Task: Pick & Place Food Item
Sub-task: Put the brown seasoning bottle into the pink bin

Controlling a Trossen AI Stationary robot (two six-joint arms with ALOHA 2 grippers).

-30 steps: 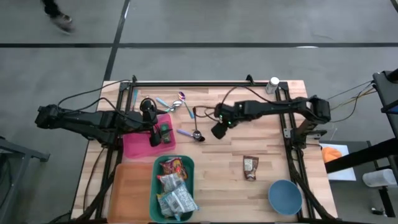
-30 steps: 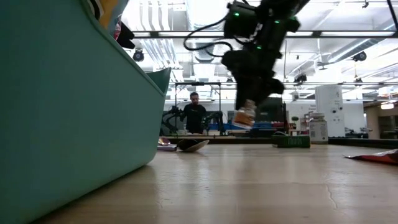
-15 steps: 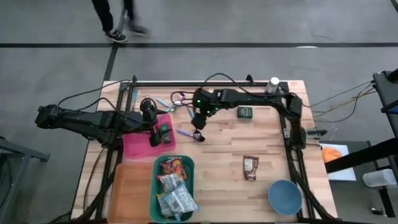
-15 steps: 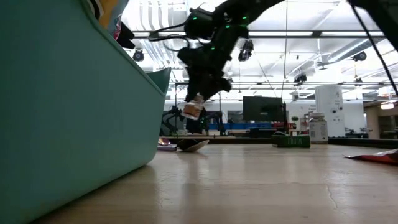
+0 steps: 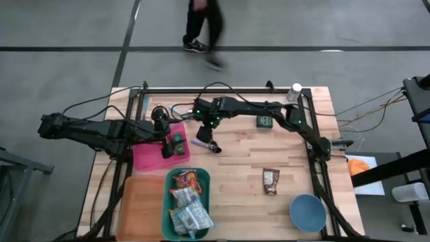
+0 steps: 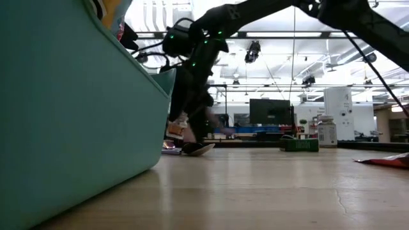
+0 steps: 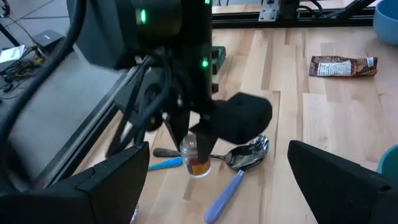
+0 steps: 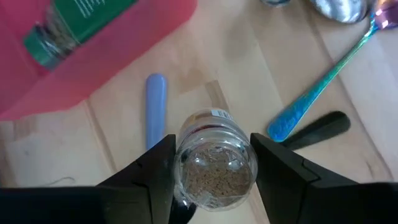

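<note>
A small clear spice jar with brownish contents hangs over the table, and my right gripper is shut on it. In the left wrist view the jar hangs above some spoons, just right of the pink tray. A green bottle lies in that tray. My left gripper stands open over the tray's right part, holding nothing. My right gripper pinches the jar's upper part between its two fingers, one on each side of the jar's wall. The fingers come from above, pointing steeply down. The jar hangs roughly upright below them, clear of the table.
A teal bin full of snack packets stands at the near edge, left of centre. A brown packet and a blue bowl lie near right. A green tin and a white bottle stand far right. A person walks behind the table.
My right gripper has carried the jar toward the table's left edge, from mid-table to beside the pink tray, staying at about the same height and rolling at the wrist. The jar has stayed clear of the table.
</note>
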